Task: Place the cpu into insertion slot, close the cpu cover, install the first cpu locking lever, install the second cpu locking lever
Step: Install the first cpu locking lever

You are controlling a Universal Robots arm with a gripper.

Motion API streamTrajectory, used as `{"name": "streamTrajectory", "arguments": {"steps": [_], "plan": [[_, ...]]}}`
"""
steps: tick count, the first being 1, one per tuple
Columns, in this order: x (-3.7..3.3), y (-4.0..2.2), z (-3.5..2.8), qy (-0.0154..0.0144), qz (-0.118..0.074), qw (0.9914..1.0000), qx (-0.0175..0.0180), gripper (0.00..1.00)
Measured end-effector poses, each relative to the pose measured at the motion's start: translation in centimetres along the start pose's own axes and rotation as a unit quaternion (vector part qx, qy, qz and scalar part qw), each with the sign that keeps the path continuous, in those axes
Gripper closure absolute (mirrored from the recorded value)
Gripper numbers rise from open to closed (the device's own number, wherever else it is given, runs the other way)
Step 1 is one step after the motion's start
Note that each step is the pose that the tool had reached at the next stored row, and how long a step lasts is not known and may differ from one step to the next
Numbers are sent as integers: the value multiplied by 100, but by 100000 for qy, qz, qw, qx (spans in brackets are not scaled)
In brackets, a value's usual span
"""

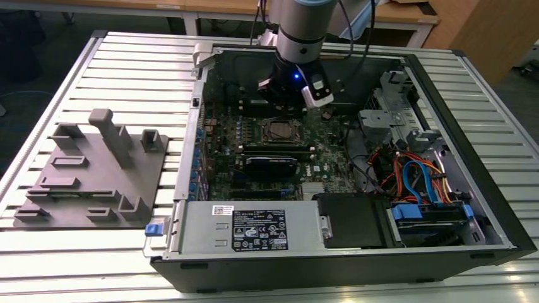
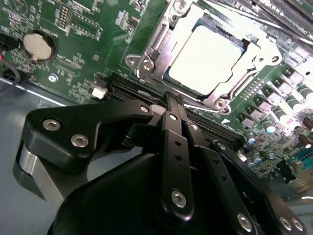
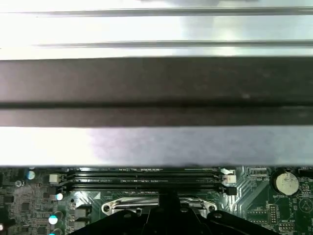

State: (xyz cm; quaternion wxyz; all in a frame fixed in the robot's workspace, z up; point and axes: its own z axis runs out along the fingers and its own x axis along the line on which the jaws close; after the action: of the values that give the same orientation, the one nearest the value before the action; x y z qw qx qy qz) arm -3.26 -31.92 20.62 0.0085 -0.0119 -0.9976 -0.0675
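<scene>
Pincer [image 2: 172,102]: fingers together, empty, tip just beside cover [image 2: 157,49].
Cpu [image 2: 205,54]: seated in slot [image 2: 172,78], cover lying over it.
Step, my call: locking the cover; I'd press slowly, tip square.

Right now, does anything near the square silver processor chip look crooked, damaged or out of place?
Nothing stands out. The pale silver square cpu lies flat and straight inside the window of the thin silver cpu cover, which is down around it. The black gripper is near the cover's edge.
</scene>
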Motion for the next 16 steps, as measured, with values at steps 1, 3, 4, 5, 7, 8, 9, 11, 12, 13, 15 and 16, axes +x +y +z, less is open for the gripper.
{"name": "streamTrajectory", "arguments": {"steps": [1,3,4,5,7,8,9,11,12,13,15,16], "plan": [[6,0,-2,-2,-5,100000,-69,89],[7,2,-10,0,-29,100000,-139,89],[7,4,-14,3,-50,100000,-168,89],[7,7,-18,5,-66,100000,-187,89],[7,10,-27,8,-91,100000,-225,89],[7,12,-30,12,-103,100000,-242,89],[7,13,-31,12,-116,100000,-257,89],[2,16,-33,19,-148,100000,-267,89],[-3,18,-33,22,-159,99999,-277,89],[-10,20,-33,27,-165,99999,-281,89],[-24,21,-33,26,-181,99999,-297,89],[-30,22,-33,27,-183,99999,-307,89]]}}
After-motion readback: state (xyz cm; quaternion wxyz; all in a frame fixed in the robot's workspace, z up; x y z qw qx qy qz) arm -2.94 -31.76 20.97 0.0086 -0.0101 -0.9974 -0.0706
